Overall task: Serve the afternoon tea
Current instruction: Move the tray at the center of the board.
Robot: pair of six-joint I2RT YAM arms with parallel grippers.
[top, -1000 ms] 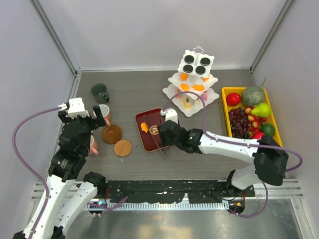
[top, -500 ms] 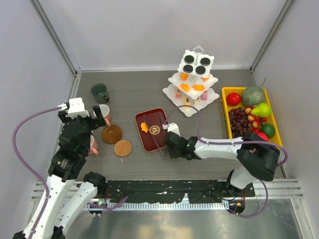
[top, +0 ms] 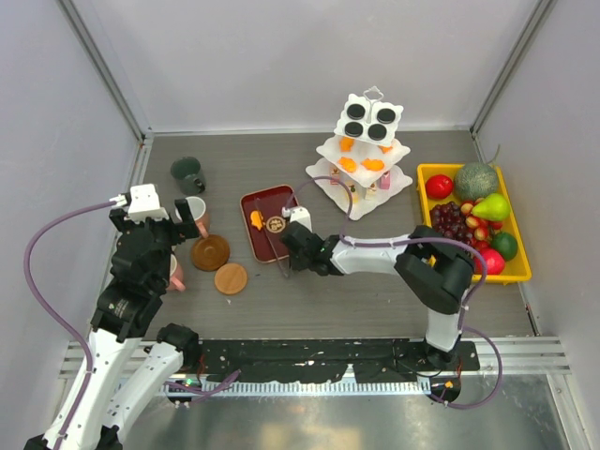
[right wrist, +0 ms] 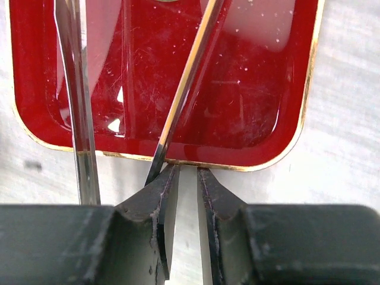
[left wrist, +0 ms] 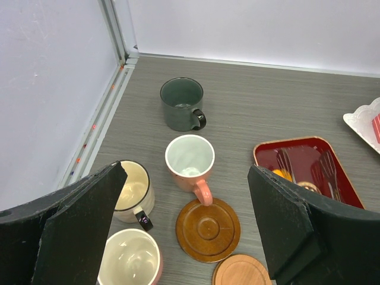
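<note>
Grey wood-grain table (top: 253,159), pale walls on three sides. At the back, just right of centre, the white three-tier stand (top: 319,173) rises upright, its loop handle pointing straight up. Black round sweets (top: 356,110) sit on its top tier and orange ones (top: 349,164) on the middle tier. Beside it lies the yellow fruit tray (top: 514,272).

Mid-table, the dark red tray (top: 272,202) has its long axis running near to far, the far end leaning a little left. It now sits further left and further back than a second ago, carrying the tongs (right wrist: 79,107), an orange sweet (top: 255,220) and a round dark one (top: 276,224). The right arm has swung left with it. The right gripper (right wrist: 184,178) is at the tray's near rim, its fingers (right wrist: 163,202) now drawn together with nothing visible between them.

The left gripper (left wrist: 185,169) hangs unmoved above the mugs, jaws spread wide. The dark green mug (left wrist: 181,102) has its handle pointing right. The pink mug (left wrist: 189,160) has its handle pointing nearward over the dark coaster (left wrist: 208,230). The cream mug (left wrist: 134,191) stands to the left.
</note>
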